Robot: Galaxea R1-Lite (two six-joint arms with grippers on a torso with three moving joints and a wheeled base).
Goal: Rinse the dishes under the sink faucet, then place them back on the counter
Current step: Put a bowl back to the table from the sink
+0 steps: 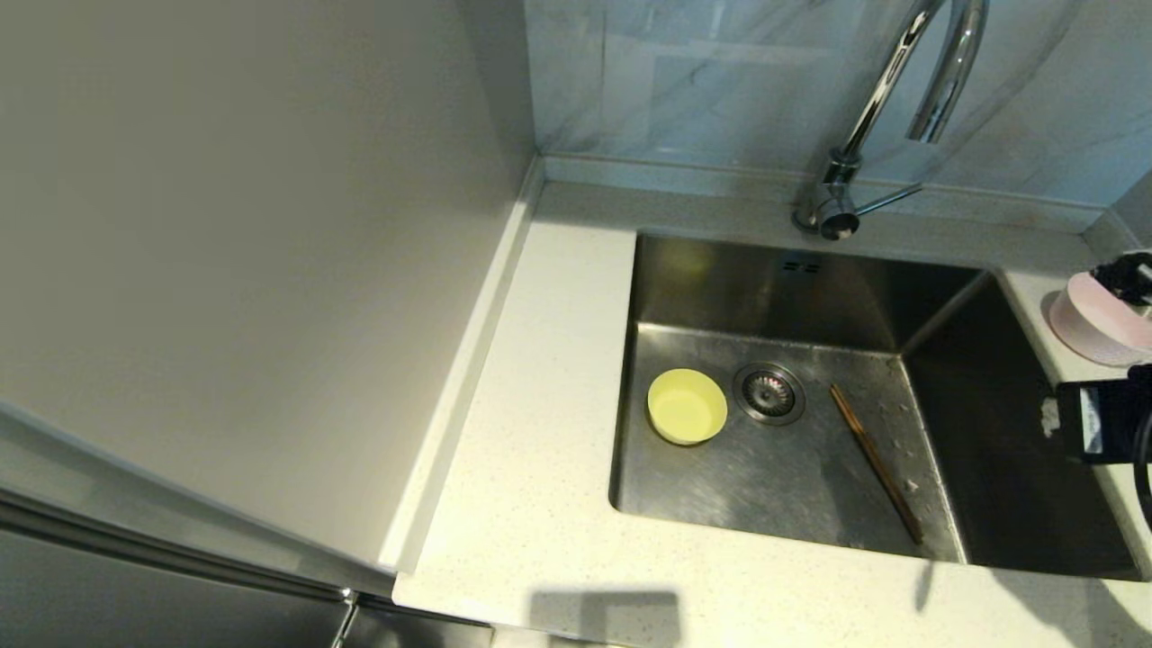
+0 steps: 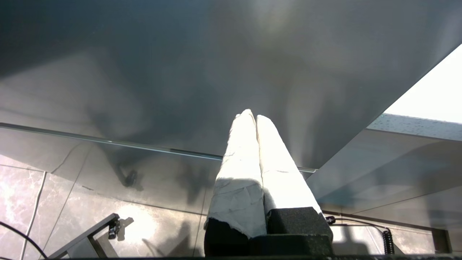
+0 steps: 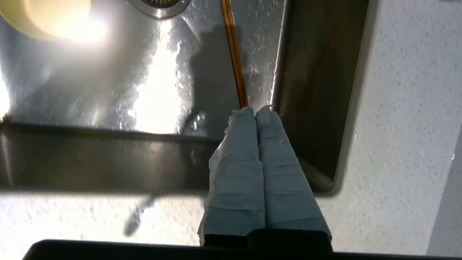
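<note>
Resting in the sink (image 1: 945,432), one yellow-green bowl (image 1: 687,406), seemingly two chopsticks (image 1: 875,462), one pink bowl (image 1: 1096,317) on counter (image 1: 531,432), right tool (image 3: 255,110) clenched empty.

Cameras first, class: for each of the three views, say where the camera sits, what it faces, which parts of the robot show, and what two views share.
Head view: high on the robot, looking down at the counter, sink, faucet and pink bowl; the right arm shows at the right edge.
Left wrist view: behind the shut left claw, facing a grey panel and tiled floor.
Right wrist view: behind the shut right claw, looking down into the sink.
Shared by head and right wrist: yellow bowl, drain, chopsticks.
</note>
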